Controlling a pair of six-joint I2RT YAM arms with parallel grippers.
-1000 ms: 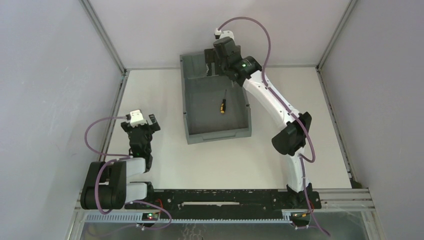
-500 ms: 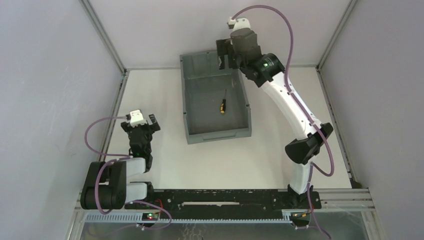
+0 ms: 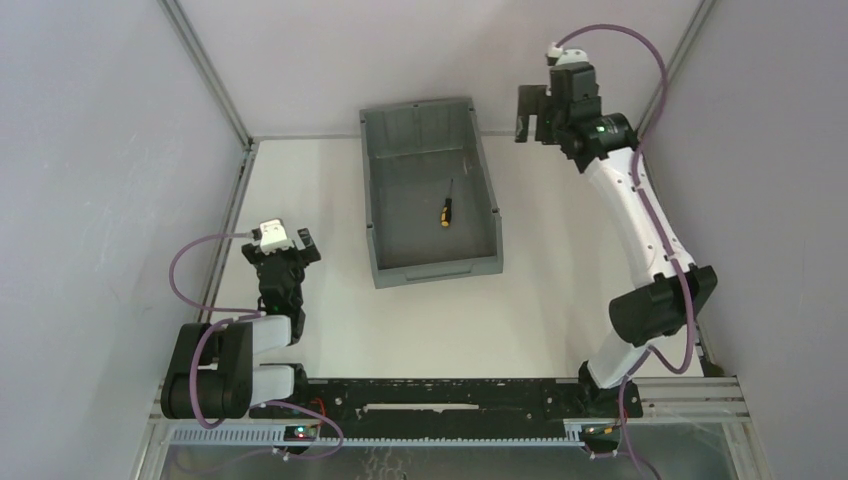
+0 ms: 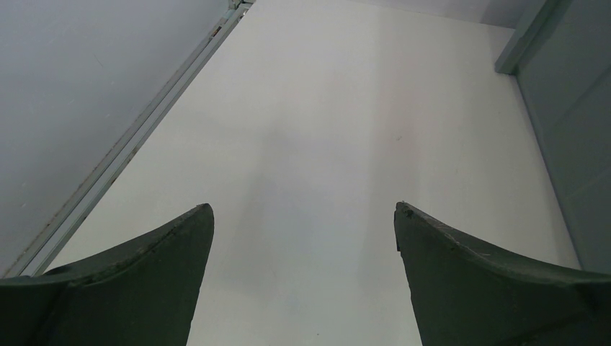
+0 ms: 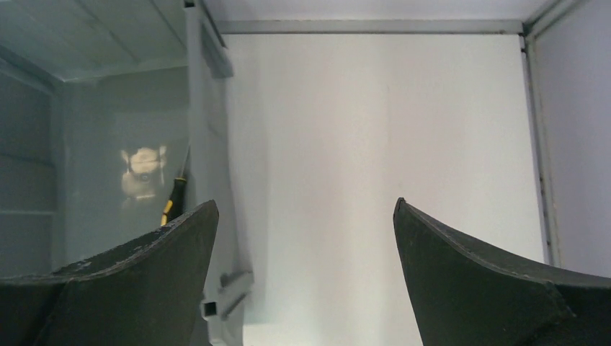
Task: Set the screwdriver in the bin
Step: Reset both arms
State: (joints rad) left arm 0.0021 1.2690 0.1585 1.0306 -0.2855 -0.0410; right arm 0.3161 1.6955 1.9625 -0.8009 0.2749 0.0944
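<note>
The screwdriver, black and yellow-orange handled, lies on the floor of the grey bin, near its middle. It also shows in the right wrist view, inside the bin at the left. My right gripper is open and empty, raised high to the right of the bin's far corner, over bare table. My left gripper is open and empty, low near the table's left side, well left of the bin.
The white table is walled by grey panels on the left, back and right, with metal frame rails along the corners. The bin's side wall shows at the right edge of the left wrist view.
My right arm has swung from over the bin's far end up and to the right, now clear of the bin. The screwdriver stays on the bin floor. The left arm has not moved.
</note>
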